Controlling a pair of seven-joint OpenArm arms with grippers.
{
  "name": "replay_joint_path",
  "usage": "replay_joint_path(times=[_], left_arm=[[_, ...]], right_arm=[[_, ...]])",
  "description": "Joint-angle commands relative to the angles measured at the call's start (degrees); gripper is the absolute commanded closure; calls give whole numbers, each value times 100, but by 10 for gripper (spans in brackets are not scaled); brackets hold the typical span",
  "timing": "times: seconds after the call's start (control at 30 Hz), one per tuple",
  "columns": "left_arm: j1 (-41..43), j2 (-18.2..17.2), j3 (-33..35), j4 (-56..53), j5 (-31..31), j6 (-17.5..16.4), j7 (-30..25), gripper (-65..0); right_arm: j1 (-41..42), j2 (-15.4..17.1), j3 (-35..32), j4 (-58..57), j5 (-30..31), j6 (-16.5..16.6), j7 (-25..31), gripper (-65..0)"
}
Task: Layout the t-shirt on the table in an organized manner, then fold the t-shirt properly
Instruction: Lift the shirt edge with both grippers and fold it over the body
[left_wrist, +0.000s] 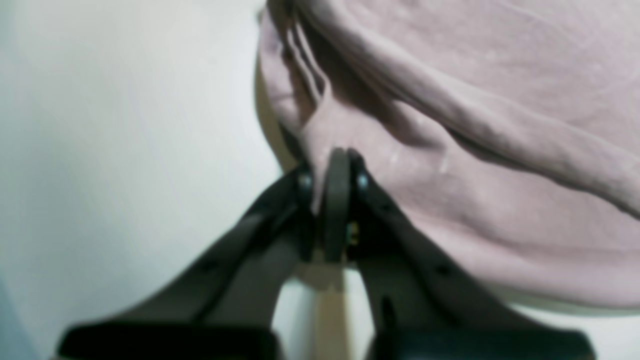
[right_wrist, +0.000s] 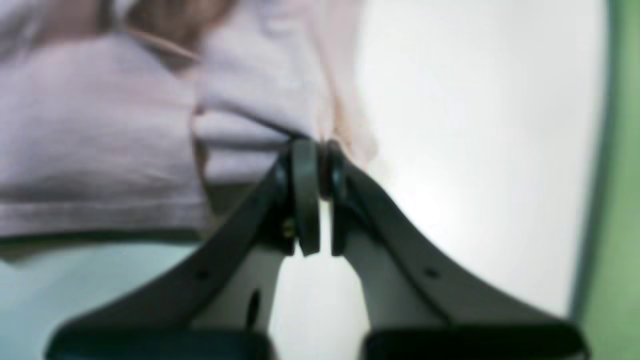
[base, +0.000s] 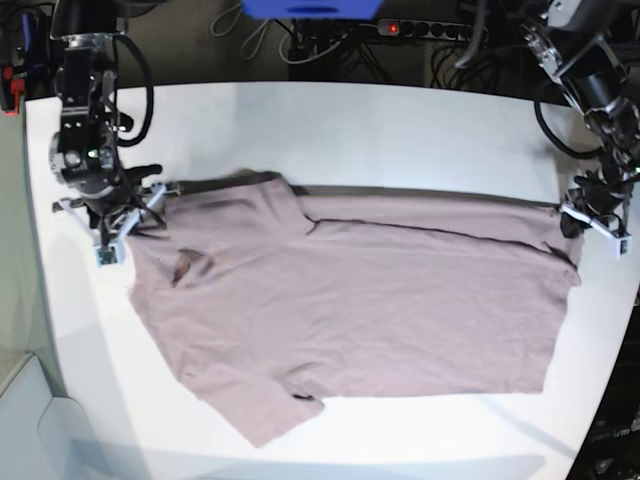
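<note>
A: Left wrist view: left gripper (left_wrist: 336, 165) pinched on the wrinkly mauve cotton t-shirt (left_wrist: 475, 150), cloth bunched just ahead.

B: Right wrist: right gripper (right_wrist: 318, 155) clamped on its edge too.

A: Base view: spread across the glossy white table (base: 400, 130) between both grippers, one side doubled over. Squaring and the rest of the folding remain, I'd say.

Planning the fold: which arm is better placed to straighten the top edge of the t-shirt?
Neither alone. The left claw and right claw each pinch an opposite end of the t-shirt, so pulling apart together probably works best.
</note>
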Motion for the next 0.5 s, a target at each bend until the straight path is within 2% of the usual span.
replay_joint_path(times=[0.0, 0.07, 0.17, 0.27, 0.47], left_arm=[[48, -115, -22, 212, 81, 29, 98, 0], [110, -80, -22, 634, 90, 29, 291, 0], [101, -71, -22, 1434, 81, 29, 959, 0], [-101, -62, 31, 1961, 142, 29, 1337, 0], [-567, -124, 409, 2067, 142, 29, 1741, 0]], right_arm=[[79, 77, 75, 205, -86, -12, 48, 0], [149, 121, 75, 355, -95, -12, -14, 0], [422, 279, 48, 451, -95, -12, -234, 0], [712, 358, 39, 443, -95, -12, -410, 0], [1187, 437, -48, 425, -95, -12, -445, 0]])
